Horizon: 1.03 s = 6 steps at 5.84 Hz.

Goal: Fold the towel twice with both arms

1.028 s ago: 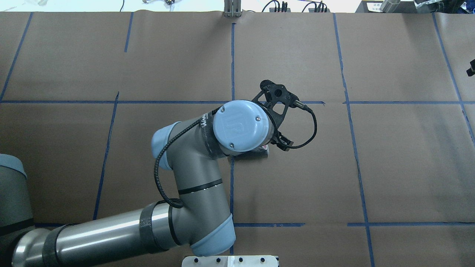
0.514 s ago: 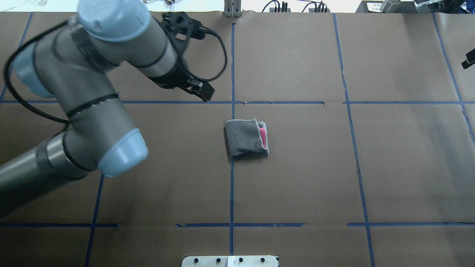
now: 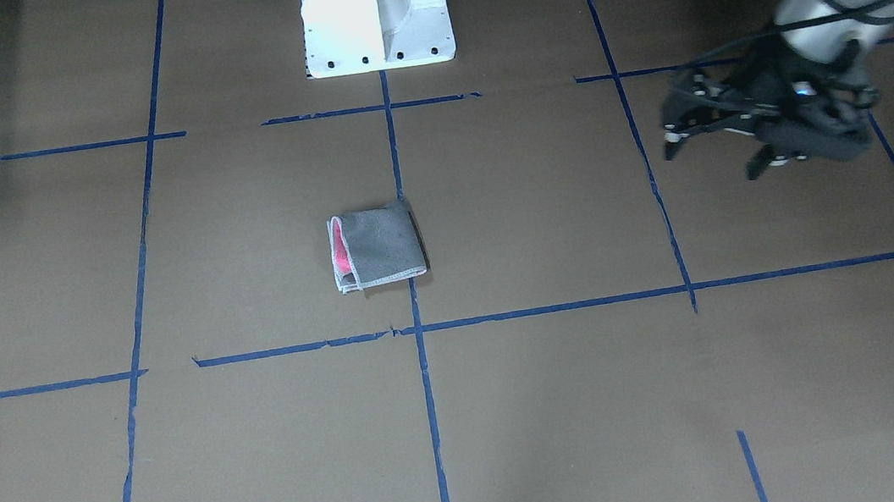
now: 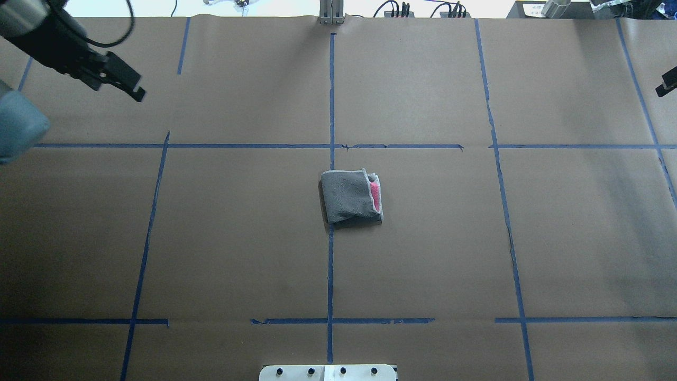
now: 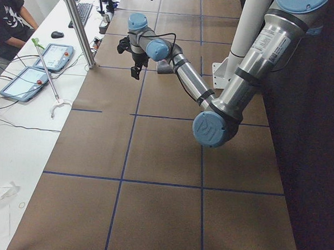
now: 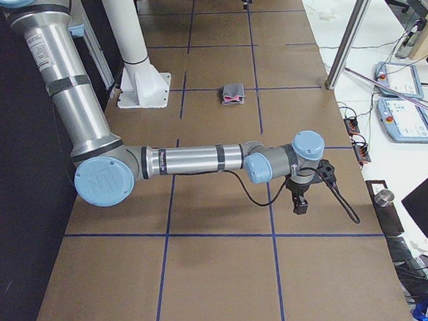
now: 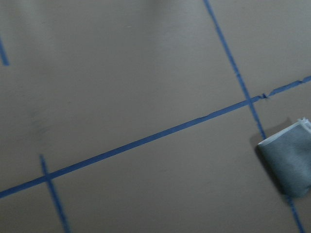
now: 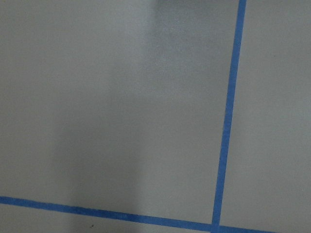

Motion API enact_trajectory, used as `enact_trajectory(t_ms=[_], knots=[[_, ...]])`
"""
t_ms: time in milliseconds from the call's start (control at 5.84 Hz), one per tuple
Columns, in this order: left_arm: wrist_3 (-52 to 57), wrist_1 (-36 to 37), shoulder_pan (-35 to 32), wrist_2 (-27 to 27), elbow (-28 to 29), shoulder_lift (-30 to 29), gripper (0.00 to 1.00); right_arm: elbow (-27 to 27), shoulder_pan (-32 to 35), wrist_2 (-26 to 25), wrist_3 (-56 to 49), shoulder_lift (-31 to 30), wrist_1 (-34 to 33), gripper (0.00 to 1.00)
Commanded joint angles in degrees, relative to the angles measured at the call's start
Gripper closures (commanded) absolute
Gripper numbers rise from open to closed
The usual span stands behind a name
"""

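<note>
The towel [image 4: 349,197] lies folded small at the table's middle, grey face up, with a pink strip showing along one side; it also shows in the front view [image 3: 377,247], the right side view [image 6: 233,94] and at the edge of the left wrist view [image 7: 289,162]. My left gripper [image 3: 710,157] is open and empty, raised well off to the towel's side, at the far left in the overhead view [image 4: 120,80]. Of my right gripper [image 6: 300,201] only a black sliver shows at the overhead view's right edge [image 4: 665,84]; I cannot tell whether it is open.
Brown paper with blue tape lines [image 4: 330,106] covers the table. The white pedestal [image 3: 375,12] stands at the robot's side. A metal post [image 6: 352,33] and a side bench with tablets [image 5: 41,68] stand beyond the far edge, with a person [image 5: 7,16] there.
My left arm has lifted off the towel and swung away to the far left, empty. The folded towel, hidden under the wrist a second ago, lies uncovered and still.
</note>
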Motion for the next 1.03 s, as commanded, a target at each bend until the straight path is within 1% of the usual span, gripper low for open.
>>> enact_trajectory(t_ms=[0, 171, 343, 514, 685, 856], knots=[[19.4, 7.5, -11.3, -2.2, 7.4, 4.5, 0.0, 0.1, 0.1, 0.5, 0.0, 0.3, -1.1, 0.0], [30.0, 7.2, -17.2, -2.4, 15.4, 5.6, 0.0, 0.3, 0.1, 0.6, -0.1, 0.8, -2.8, 0.0], [33.6, 5.6, -20.0, -2.7, 21.6, 5.5, 0.0, 0.4, 0.9, 1.7, -0.2, 0.4, -3.4, 0.0], [33.8, 1.9, -21.3, -2.7, 25.1, 6.2, 0.0, 1.1, 2.9, 4.0, -1.1, 0.4, -6.8, 0.0], [34.0, -3.4, -22.1, -2.6, 29.1, 7.7, 0.0, 3.0, 4.6, 4.3, -5.0, -0.7, -10.3, 0.0], [33.9, -4.3, -22.3, -2.4, 31.4, 7.7, 0.0, 7.4, 6.2, 4.2, -8.5, -2.8, -14.9, 0.0]])
